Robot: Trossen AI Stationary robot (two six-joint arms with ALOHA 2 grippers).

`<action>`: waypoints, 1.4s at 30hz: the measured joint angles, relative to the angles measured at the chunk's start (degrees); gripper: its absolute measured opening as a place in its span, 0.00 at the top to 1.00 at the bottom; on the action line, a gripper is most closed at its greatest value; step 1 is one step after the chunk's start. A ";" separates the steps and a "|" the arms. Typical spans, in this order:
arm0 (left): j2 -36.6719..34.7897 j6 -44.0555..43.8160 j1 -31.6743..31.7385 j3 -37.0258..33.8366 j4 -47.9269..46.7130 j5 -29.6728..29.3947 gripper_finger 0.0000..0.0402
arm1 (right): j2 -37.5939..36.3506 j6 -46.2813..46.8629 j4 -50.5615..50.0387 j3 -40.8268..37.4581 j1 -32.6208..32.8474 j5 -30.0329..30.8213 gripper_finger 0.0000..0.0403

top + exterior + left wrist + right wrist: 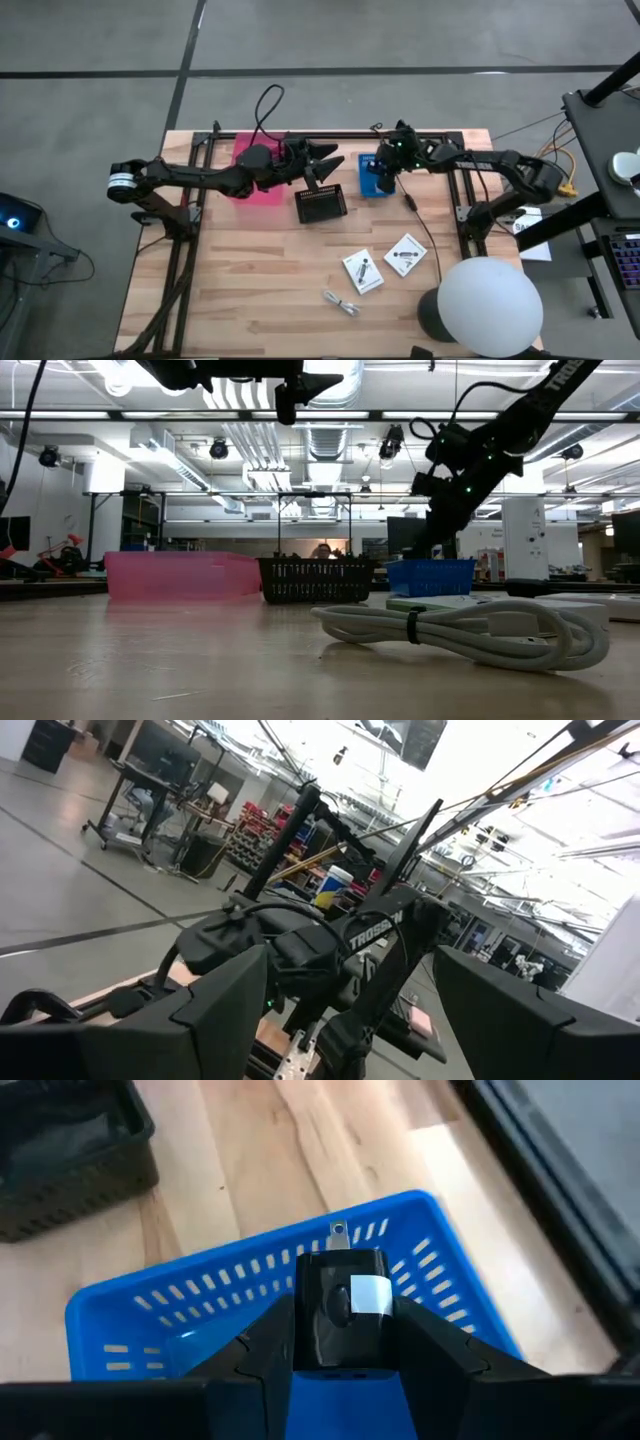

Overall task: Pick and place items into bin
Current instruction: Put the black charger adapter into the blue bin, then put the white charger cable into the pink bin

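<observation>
My right gripper (pixel 340 1342) is clamped on a black plug adapter (pixel 340 1315) above the blue basket (pixel 200 1305); left gripper (pixel 325 163) hangs spread apart.

Black plug adapter (pixel 340 1315) with white label and silvery prong is held upright between the right hand's (pixel 340 1342) fingers, directly above the blue bin (pixel 150 1315). Two white flat packets (pixel 362 271) (pixel 405 254) lie on the desk, well apart from the blue bin; a coiled white cable (pixel 341 302) lies just beyond them.
</observation>
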 joint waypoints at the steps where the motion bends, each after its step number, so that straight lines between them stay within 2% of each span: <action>1: 0.00 0.00 0.00 0.00 -0.23 0.01 0.33 | 0.51 0.01 -0.15 0.00 -0.02 -0.20 0.68; 10: -0.02 0.02 0.00 0.00 -1.46 0.41 0.33 | 1.50 -0.01 -3.90 0.00 -0.02 -0.39 0.67; 20: -0.02 0.07 0.00 0.00 -1.65 0.42 0.33 | 1.45 0.43 -6.09 0.04 0.02 -0.50 0.53; 26: -0.02 0.09 0.00 0.00 -1.65 0.77 0.33 | 1.03 2.96 -6.09 0.57 0.02 -0.48 0.50; 31: -0.26 0.03 -0.08 0.00 -1.68 5.48 0.33 | -1.52 6.47 -6.08 1.96 0.02 -0.87 0.51; 37: -0.52 -0.19 -1.36 0.00 -1.93 15.96 0.33 | -9.36 7.52 -5.83 3.18 0.02 -1.05 0.55; 39: -0.55 0.28 -2.37 0.01 -3.91 17.48 0.33 | -12.57 7.45 -5.57 3.25 0.02 -1.00 0.56; 42: -0.55 3.57 -4.15 0.71 -11.63 17.80 0.33 | -17.21 7.35 -5.26 3.28 0.00 -0.94 0.57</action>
